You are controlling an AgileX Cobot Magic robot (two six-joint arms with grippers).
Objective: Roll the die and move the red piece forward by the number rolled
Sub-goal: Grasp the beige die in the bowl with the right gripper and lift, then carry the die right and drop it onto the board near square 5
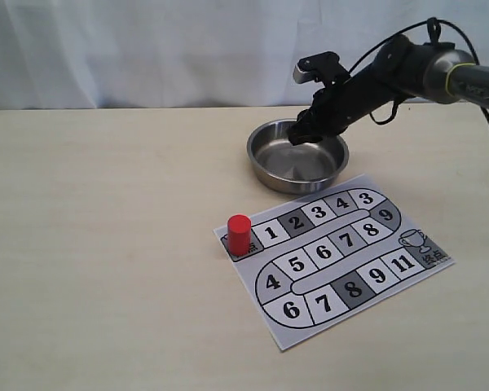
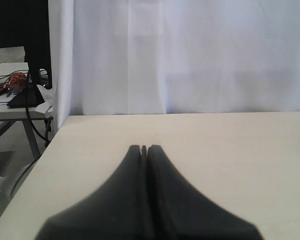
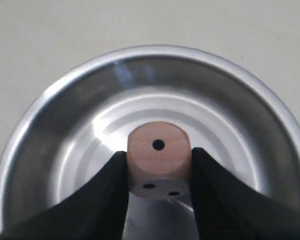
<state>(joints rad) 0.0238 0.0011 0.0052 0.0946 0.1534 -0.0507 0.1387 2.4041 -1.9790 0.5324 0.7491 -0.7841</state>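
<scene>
My right gripper [image 3: 159,162] is shut on the die [image 3: 158,152], a light tan wooden cube whose one-pip face shows in the right wrist view. It holds the die over the inside of the steel bowl [image 3: 65,115]. In the exterior view that gripper [image 1: 303,130] hangs over the bowl [image 1: 269,171], and the die is hidden there. The red piece [image 1: 239,235] stands upright at the start square, left end of the numbered board [image 1: 334,261]. My left gripper [image 2: 144,148] is shut on nothing over bare table, out of the exterior view.
A white curtain hangs behind the table. In the left wrist view the table's edge [image 2: 45,150] drops off to a side bench with cables [image 2: 15,85]. The board lies just in front of the bowl.
</scene>
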